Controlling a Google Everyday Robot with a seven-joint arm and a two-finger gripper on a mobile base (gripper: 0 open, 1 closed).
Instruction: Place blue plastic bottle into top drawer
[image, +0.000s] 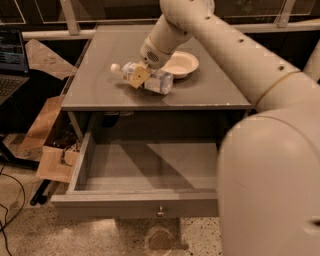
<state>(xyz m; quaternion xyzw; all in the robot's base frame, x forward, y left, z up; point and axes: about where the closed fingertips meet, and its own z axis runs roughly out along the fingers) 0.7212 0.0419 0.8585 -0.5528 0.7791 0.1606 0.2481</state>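
Just off the grey cabinet (210, 95) top, upper centre of frame, the gripper (140, 76) lifts the blue plastic bottle (159, 81) beside a white bowl (181, 64), above the open top drawer (135, 204).

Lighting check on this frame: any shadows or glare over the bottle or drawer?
Camera view: no strong glare; the blue plastic bottle hangs evenly lit just above the cabinet top, the gripper at its middle. Camera view: the open top drawer has a slanted shadow across its floor, darkest at the back. Camera view: the background is dim.
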